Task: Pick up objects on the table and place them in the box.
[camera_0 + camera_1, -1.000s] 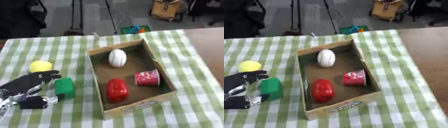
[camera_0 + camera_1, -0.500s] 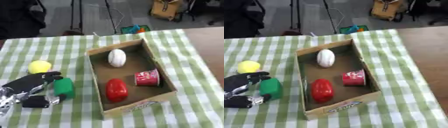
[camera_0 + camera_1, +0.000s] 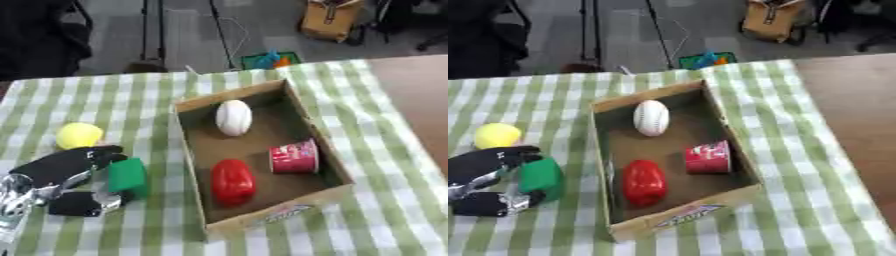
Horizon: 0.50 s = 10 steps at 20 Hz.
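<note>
While your left hand [image 3: 66, 177] lies low at the left edge of the desk [image 3: 385, 200], its fingers [image 3: 83, 160] and thumb are open, with a green block [image 3: 128, 175] at their tips. That block sits on the green-and-white checked cloth, just left of the cardboard box [image 3: 197, 165] and outside it. A yellow ball [image 3: 79, 135] rests on the cloth close behind the hand, near the fingers; whether they touch it you cannot tell from these views. Inside the box you have three things: a white ball [image 3: 234, 117] toward the far end, a red rounded object [image 3: 233, 182] toward the near end, and a red cup [image 3: 293, 156] lying on its side against the right wall. Your right hand shows in neither view.
</note>
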Each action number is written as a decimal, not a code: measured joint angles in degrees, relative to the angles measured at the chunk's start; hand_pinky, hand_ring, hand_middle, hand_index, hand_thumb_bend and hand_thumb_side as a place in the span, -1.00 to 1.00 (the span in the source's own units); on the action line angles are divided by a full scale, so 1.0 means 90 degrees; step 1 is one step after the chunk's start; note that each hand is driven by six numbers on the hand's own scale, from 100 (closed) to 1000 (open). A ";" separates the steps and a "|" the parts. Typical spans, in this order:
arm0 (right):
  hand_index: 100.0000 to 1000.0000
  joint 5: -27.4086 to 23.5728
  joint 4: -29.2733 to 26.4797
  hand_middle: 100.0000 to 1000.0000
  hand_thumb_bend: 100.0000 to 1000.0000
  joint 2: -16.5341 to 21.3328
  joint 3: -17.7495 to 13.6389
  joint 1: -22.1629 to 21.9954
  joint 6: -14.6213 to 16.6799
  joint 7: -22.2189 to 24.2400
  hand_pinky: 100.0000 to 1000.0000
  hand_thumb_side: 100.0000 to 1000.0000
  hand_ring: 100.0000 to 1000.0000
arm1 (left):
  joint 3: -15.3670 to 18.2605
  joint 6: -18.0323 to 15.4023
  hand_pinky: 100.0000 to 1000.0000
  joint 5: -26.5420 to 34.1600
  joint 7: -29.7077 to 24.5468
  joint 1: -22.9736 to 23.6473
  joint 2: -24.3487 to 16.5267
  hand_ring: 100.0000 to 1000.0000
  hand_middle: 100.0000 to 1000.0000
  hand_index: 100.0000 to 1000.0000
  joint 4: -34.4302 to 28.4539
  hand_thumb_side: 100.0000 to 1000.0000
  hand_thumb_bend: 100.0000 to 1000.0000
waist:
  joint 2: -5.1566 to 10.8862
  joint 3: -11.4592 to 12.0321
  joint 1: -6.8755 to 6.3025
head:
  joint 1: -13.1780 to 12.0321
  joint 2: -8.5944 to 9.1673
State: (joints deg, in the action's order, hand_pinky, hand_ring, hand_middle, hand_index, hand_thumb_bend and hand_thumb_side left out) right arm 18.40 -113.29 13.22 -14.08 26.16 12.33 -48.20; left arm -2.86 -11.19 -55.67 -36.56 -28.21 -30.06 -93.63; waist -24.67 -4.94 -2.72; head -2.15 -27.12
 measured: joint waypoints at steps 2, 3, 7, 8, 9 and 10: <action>0.42 -0.0003 0.0000 0.08 -1.00 0.0000 0.0000 0.0000 0.0000 0.0000 0.17 0.16 0.34 | -0.0008 -0.0025 1.00 -0.0001 -0.0015 -0.0003 0.0000 1.00 1.00 0.87 0.0001 1.00 -0.19 | 0.0000 -0.0001 0.0000 | -0.0001 0.0000; 0.42 -0.0005 0.0000 0.08 -1.00 0.0000 0.0000 0.0000 -0.0001 0.0000 0.17 0.16 0.34 | -0.0008 -0.0042 1.00 -0.0001 -0.0024 -0.0007 -0.0001 1.00 1.00 0.78 0.0002 1.00 -0.23 | 0.0000 -0.0001 0.0000 | -0.0001 0.0000; 0.42 -0.0008 0.0000 0.08 -1.00 0.0000 -0.0001 -0.0002 -0.0003 -0.0003 0.17 0.15 0.34 | -0.0008 -0.0113 1.00 0.0001 -0.0091 -0.0054 -0.0003 1.00 1.00 0.53 0.0036 1.00 -0.30 | 0.0000 -0.0002 -0.0001 | -0.0017 0.0000; 0.42 -0.0008 0.0000 0.08 -1.00 0.0000 -0.0001 -0.0002 -0.0004 -0.0006 0.17 0.15 0.34 | -0.0006 -0.0130 1.00 0.0002 -0.0109 -0.0063 -0.0005 1.00 1.00 0.53 0.0038 1.00 -0.30 | 0.0000 -0.0003 -0.0002 | -0.0019 0.0000; 0.42 -0.0009 0.0000 0.08 -1.00 0.0000 -0.0001 -0.0002 -0.0007 -0.0010 0.17 0.15 0.34 | -0.0005 -0.0144 1.00 0.0004 -0.0125 -0.0068 -0.0006 1.00 1.00 0.45 0.0041 1.00 -0.34 | 0.0000 -0.0007 -0.0002 | -0.0020 0.0000; 0.42 -0.0009 0.0000 0.08 -1.00 0.0000 -0.0001 -0.0002 -0.0011 -0.0015 0.17 0.15 0.34 | -0.0004 -0.0158 1.00 0.0007 -0.0142 -0.0078 -0.0006 1.00 1.00 0.45 0.0044 1.00 -0.34 | 0.0000 -0.0010 -0.0003 | -0.0021 0.0000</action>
State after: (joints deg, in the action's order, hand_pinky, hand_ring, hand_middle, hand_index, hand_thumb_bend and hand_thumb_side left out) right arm 18.32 -113.29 13.22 -14.08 26.15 12.22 -48.34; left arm -2.90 -12.61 -55.61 -37.84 -28.92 -30.11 -93.23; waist -24.68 -5.03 -2.75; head -2.33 -27.12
